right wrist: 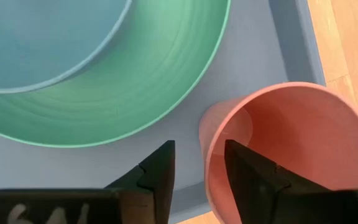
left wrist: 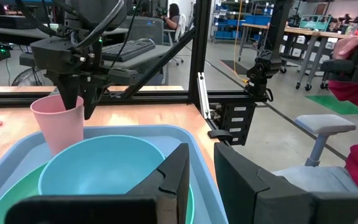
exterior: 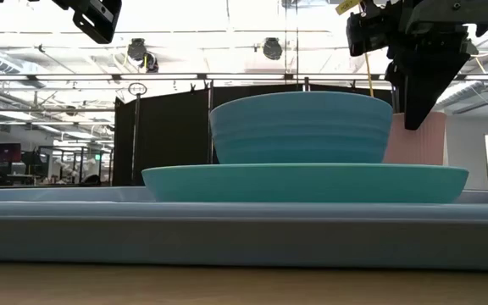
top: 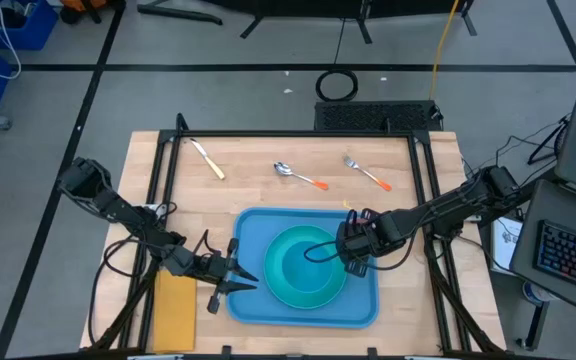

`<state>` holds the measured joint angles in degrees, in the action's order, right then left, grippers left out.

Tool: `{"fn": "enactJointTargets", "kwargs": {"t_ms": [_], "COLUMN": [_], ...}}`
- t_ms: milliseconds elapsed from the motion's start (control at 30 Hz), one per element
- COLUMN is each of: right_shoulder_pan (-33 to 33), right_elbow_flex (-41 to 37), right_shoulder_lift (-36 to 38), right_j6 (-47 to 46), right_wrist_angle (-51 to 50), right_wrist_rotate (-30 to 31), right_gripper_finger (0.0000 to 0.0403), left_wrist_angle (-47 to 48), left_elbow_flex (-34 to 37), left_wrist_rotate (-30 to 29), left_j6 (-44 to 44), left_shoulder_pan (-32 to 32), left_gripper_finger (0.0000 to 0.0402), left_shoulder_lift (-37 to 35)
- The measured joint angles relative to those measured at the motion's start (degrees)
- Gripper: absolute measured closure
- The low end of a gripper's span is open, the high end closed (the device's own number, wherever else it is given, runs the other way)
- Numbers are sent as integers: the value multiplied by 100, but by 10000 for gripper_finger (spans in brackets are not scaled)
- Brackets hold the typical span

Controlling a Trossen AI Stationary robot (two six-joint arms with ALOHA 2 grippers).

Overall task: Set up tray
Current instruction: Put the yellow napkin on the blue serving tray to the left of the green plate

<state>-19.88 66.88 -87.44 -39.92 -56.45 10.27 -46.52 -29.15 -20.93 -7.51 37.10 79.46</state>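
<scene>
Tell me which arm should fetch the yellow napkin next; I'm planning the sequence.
Left. The left gripper hovers open at the tray's left edge, close to the napkin on the table there. The right gripper is across the tray, its fingers straddling the pink cup's wall.

Overhead, table-level, two wrist close-ups

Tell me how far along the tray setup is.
Done: teal round plate and blue bowl sit on the large blue plastic tray. In hand: right claw straddles the pink plastic cup's rim on the tray. Left: knife, spoon, fork and yellow napkin lie on the table. Left claw waits beside the tray.
</scene>
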Motion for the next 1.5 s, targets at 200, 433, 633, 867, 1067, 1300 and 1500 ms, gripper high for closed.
{"fn": "enactJointTargets", "kwargs": {"t_ms": [200, 433, 633, 867, 1067, 1300, 1500], "right_shoulder_pan": [0, 2, -2, -154, -488, -684, -667], "right_elbow_flex": [1, 3, 3, 3, -62, -706, -1643], "right_shoulder_lift": [63, 583, 1153, 1594, 1637, 1635, 1625], "right_j6": [-46, -186, -321, 70, 1509, 2780, 2852], "right_wrist_angle": [-76, -90, -31, 738, 2359, 4527, 6515], "right_wrist_rotate": [4, 191, 379, 790, 1657, 1461, 78], "right_gripper_finger": [269, 272, 273, 273, 273, 273, 273], "left_wrist_angle": [0, 0, 0, 2, 0, 188, 473], "left_elbow_flex": [0, 0, 0, 0, 0, -7, -76], "left_wrist_rotate": [0, -2, -2, -1, -49, -731, -1060], "left_j6": [1, 4, 4, -160, -771, -1879, -3098], "left_shoulder_pan": [0, 0, 0, 0, 0, 303, 591], "left_gripper_finger": [325, 325, 325, 325, 325, 325, 325], "left_shoulder_lift": [0, 0, 0, 0, 0, 0, 0]}}
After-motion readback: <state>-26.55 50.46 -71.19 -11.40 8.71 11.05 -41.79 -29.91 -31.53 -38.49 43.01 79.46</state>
